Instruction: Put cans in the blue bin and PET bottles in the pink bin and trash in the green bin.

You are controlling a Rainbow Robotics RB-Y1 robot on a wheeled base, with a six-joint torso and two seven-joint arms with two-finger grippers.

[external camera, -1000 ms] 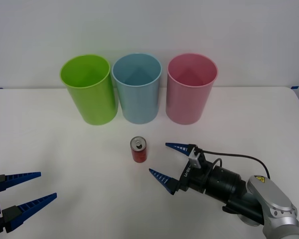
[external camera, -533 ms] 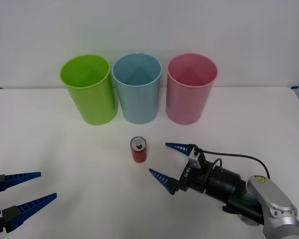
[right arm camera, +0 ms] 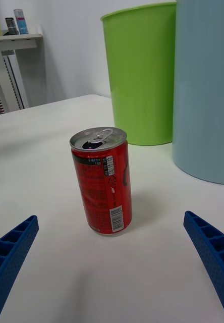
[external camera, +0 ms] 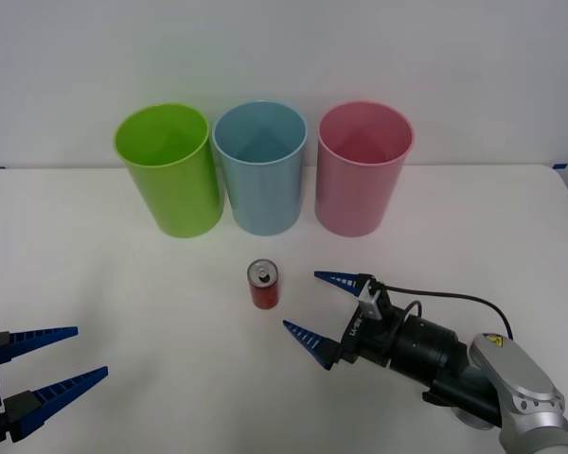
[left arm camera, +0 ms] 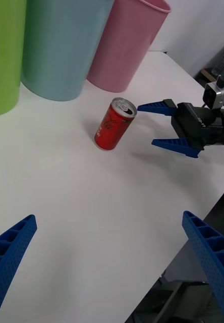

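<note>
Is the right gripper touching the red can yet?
Apart. In the front view, bare table separates the open right gripper from the can; the right wrist view shows its fingers short of it.

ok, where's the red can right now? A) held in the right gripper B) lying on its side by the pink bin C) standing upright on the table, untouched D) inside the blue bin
C: the red can stands upright on the table, in front of the blue bin, with the open right gripper close beside it but not touching.
</note>
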